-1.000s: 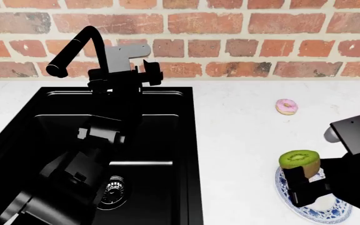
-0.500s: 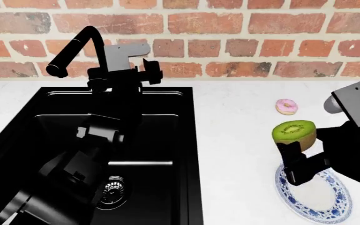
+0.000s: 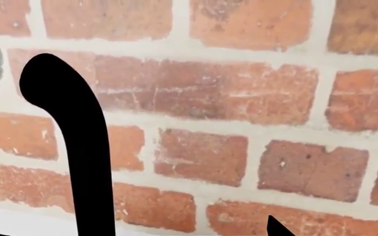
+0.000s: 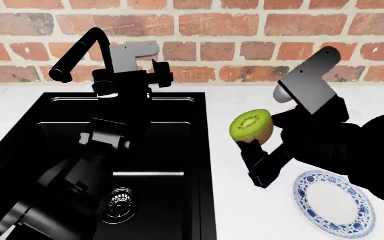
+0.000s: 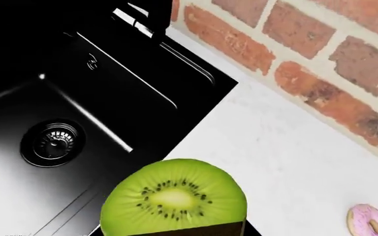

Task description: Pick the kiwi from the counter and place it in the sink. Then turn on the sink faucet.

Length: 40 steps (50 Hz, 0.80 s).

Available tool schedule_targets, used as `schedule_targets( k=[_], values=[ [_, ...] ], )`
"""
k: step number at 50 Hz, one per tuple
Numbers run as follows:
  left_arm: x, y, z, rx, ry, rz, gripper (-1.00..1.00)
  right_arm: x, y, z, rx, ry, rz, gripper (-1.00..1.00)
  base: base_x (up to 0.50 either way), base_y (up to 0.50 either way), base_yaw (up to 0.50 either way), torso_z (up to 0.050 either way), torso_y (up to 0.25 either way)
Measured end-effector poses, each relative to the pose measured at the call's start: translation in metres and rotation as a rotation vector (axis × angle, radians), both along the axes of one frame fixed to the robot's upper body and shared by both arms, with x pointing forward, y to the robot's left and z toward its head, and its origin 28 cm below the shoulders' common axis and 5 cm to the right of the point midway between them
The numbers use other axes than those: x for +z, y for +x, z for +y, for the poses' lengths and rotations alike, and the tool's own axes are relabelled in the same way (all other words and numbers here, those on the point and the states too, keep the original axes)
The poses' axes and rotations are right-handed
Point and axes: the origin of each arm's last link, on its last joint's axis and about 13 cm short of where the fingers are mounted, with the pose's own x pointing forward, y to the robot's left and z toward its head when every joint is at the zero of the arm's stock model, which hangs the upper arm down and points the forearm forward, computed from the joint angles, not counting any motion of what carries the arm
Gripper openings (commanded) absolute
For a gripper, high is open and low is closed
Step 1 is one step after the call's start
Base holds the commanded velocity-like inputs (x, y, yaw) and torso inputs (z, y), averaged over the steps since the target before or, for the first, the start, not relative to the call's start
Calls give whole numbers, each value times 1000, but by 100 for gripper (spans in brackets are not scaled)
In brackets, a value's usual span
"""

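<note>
The kiwi (image 4: 251,126) is a green-faced half held in the air over the white counter (image 4: 239,97), just right of the sink's edge, with my right gripper (image 4: 257,145) shut on it from below. In the right wrist view the kiwi (image 5: 173,196) fills the lower middle, and the black sink (image 5: 77,113) with its drain lies beyond it. The sink (image 4: 200,150) takes up the left half of the head view. My left gripper (image 4: 153,76) is up by the base of the sink faucet (image 4: 78,47); its jaws are lost in black. The faucet spout (image 3: 87,147) crosses the left wrist view.
A blue-patterned plate (image 4: 334,205) lies bare on the counter at the lower right, under my right arm. A pink donut (image 5: 371,222) sits on the counter near the brick wall (image 4: 245,25). My left arm reaches across the sink basin to the left of the drain (image 4: 118,202).
My right gripper has lifted the kiwi off the plate and carried it up and left toward the sink. The left arm has stayed put.
</note>
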Motion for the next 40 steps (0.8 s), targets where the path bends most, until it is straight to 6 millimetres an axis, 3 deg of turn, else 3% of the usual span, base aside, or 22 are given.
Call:
schedule_targets(
  k=[40],
  values=[
    [2,-1,0,-13,-8,5,100,-22,38,76,420,7,52,-100,0,0,0,0,0]
  ],
)
